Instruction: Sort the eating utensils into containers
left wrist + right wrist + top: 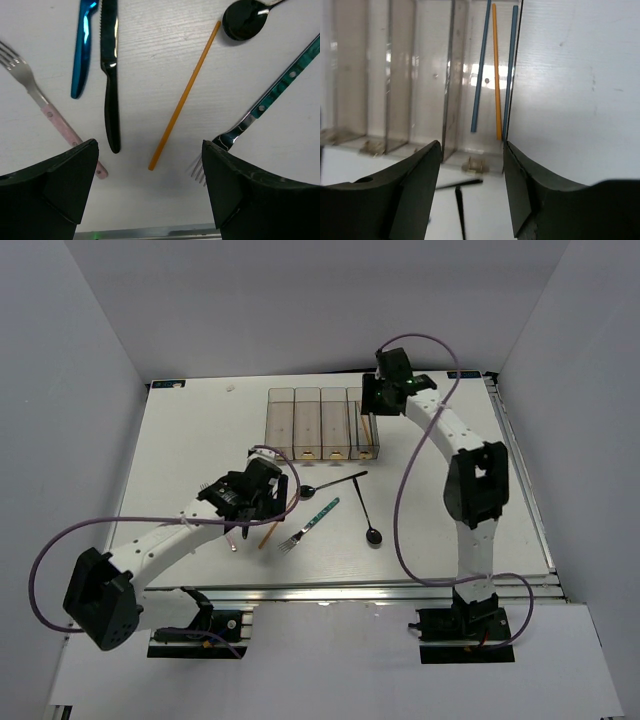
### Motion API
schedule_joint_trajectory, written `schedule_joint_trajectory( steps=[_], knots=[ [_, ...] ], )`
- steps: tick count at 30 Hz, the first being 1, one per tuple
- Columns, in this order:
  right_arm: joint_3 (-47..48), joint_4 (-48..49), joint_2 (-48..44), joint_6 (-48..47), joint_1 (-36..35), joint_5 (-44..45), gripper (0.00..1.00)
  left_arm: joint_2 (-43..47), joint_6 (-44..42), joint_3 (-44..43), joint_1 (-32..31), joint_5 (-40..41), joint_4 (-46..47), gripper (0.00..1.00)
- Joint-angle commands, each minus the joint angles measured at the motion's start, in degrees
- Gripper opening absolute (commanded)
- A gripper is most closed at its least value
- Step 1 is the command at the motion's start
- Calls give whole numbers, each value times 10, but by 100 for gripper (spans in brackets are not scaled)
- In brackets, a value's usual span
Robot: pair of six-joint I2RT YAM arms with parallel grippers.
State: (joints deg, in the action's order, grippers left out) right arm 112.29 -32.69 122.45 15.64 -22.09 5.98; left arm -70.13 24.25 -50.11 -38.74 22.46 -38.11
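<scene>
Four bins (323,423): seen from above, only the rightmost was filled; much lay loose on the table (200,440).
Left gripper (150,170): wide open and empty, over blue knife (82,50), black knife (110,80), pink fork (50,112), orange stick (184,97), teal fork (270,95), spoon (244,19).
Right gripper (472,170): parted and empty, by end bin (466,50) holding two blue sticks (481,70) and a binned orange one (496,70).

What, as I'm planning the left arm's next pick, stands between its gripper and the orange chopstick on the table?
Nothing visible. The left gripper hangs open above the orange chopstick, which lies on bare table; the black knife and teal-handled fork lie apart on either side.
</scene>
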Motion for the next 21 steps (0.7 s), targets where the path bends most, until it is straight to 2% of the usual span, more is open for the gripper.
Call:
schedule_joint_trajectory(
  steps=[1, 5, 8, 15, 16, 21],
  knots=[
    [-55, 4, -143, 9, -1, -25, 58, -55, -14, -8, 1, -46, 32, 92],
    [-249, 52, -289, 21, -15, -75, 58, -141, -31, -21, 6, -70, 23, 84],
    [-361, 87, -366, 29, -38, -97, 58, -186, -39, -26, 11, -82, 14, 76],
    [-444, 89, -431, 26, -66, -97, 58, -208, -41, -18, 29, -113, 22, 67],
    [-449, 90, -436, 27, -67, -98, 58, -209, -41, -12, 33, -122, 25, 63],
    [-458, 90, -468, 34, -72, -101, 58, -244, -45, 0, 34, -201, 29, 55]
  ],
)
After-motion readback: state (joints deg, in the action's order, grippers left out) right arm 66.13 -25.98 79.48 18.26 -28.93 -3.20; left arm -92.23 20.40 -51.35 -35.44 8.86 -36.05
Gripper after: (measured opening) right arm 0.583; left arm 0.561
